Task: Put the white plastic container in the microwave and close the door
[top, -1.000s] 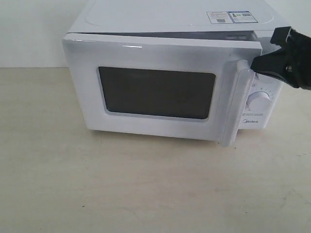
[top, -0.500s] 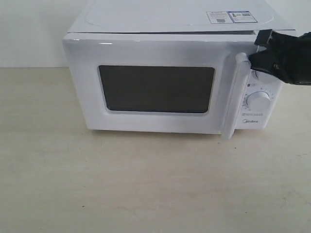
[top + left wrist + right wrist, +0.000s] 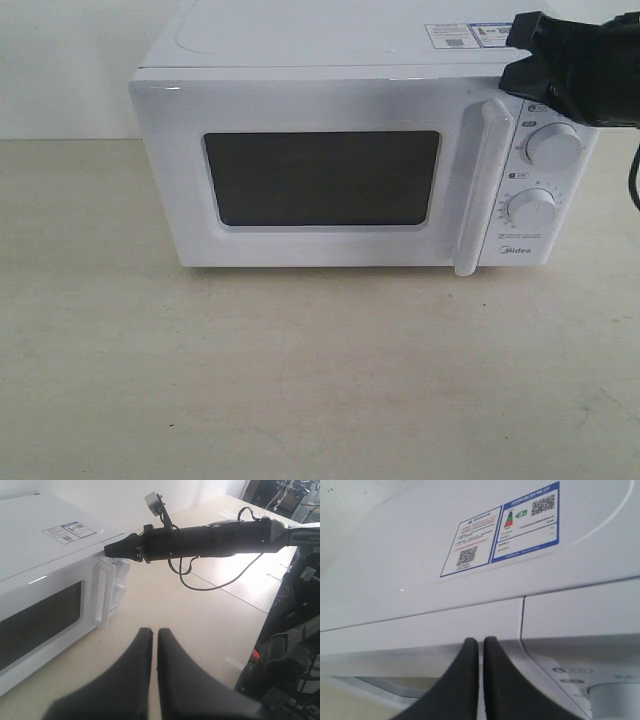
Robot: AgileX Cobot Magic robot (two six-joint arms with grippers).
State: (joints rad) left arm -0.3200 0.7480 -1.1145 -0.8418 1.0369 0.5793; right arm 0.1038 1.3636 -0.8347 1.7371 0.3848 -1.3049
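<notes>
The white microwave (image 3: 300,40) stands at the back of the table with its door (image 3: 310,175) flush against the body. The tall bar handle (image 3: 478,190) stands beside two round dials (image 3: 552,145). My right gripper (image 3: 512,70) is shut and empty, its tip against the door's top right corner just above the handle; the right wrist view shows its fingertips (image 3: 481,642) at the door's upper edge (image 3: 420,630). My left gripper (image 3: 152,632) is shut and empty, hovering over the table in front of the microwave (image 3: 45,555). The white plastic container is hidden from view.
Stickers (image 3: 470,35) lie on the microwave's top. The beige table (image 3: 300,380) stretches in front of the microwave. The right arm (image 3: 215,537) reaches across in the left wrist view, with dark equipment (image 3: 290,650) off the table's far side.
The door has swung from ajar to flush with the microwave. My right gripper followed it inward and up to the door's top right corner.
</notes>
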